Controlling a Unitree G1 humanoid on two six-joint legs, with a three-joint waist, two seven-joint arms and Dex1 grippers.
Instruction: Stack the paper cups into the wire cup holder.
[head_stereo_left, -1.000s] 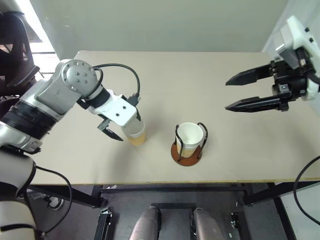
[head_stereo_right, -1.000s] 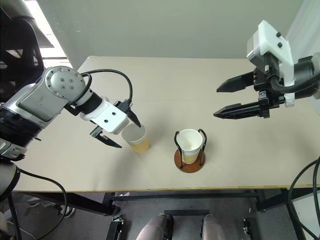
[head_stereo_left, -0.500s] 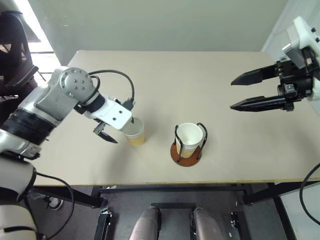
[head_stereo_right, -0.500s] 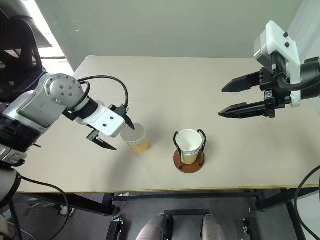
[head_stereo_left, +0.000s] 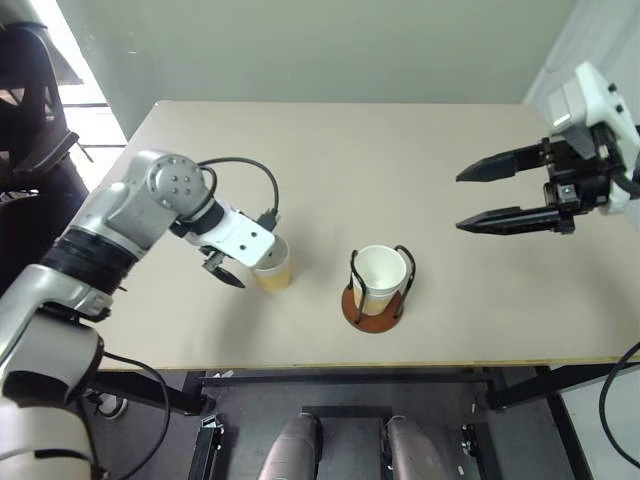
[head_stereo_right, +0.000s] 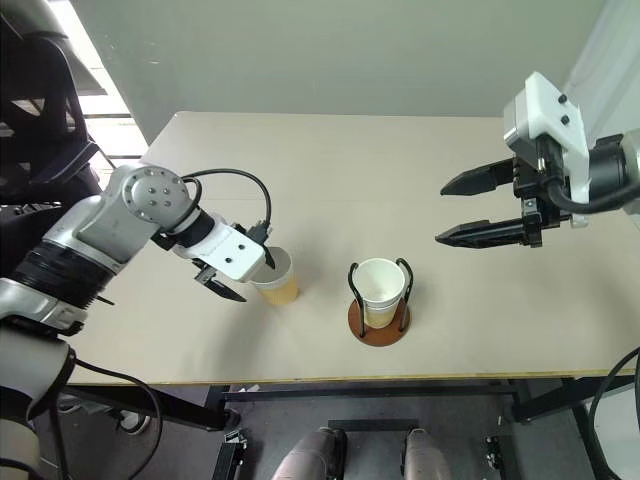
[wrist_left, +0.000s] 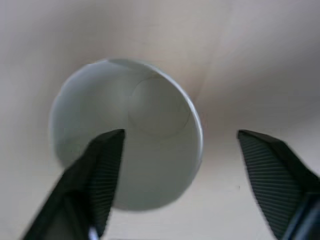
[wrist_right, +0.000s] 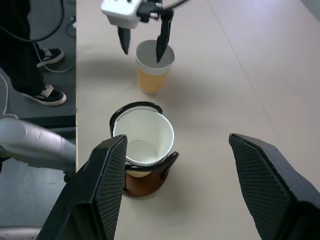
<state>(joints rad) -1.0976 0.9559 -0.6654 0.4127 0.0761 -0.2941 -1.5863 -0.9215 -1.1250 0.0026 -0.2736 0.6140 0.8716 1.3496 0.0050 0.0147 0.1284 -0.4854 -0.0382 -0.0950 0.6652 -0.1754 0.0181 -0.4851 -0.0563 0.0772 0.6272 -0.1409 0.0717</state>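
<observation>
1. Here, the left end effector (head_stereo_right: 243, 275) straddles the rim of a loose paper cup (head_stereo_right: 276, 279), one finger inside, one outside, not yet clenched.
2. The right end effector (head_stereo_right: 451, 211) hangs released above the tabletop (head_stereo_right: 400, 160).
3. Another paper cup (head_stereo_right: 380, 291) sits upright in the wire cup holder (head_stereo_right: 378, 322), near the loose cup.

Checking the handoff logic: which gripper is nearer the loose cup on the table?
Left. The left gripper is at the loose cup, one finger inside its rim and one outside. The right gripper hangs open in the air, far off beyond the wire cup holder.
</observation>
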